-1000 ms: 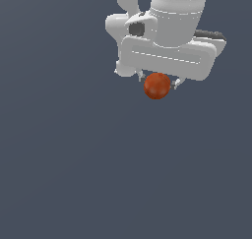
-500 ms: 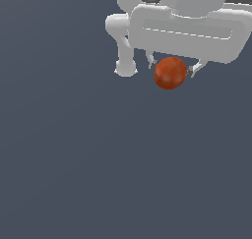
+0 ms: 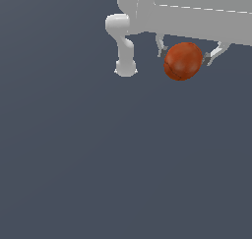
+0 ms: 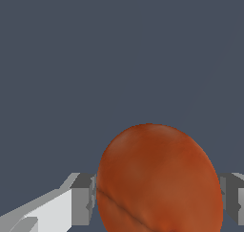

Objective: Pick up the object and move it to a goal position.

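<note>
With the end effector (image 3: 184,53) clamped on the object (image 3: 183,61) between its fingertips (a rounded, slip-prone shape), carrying it smoothly, without jerks, seems wisest.

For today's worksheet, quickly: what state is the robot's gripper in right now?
Gripper: closed on the orange-red ball, one finger on each side.
</note>
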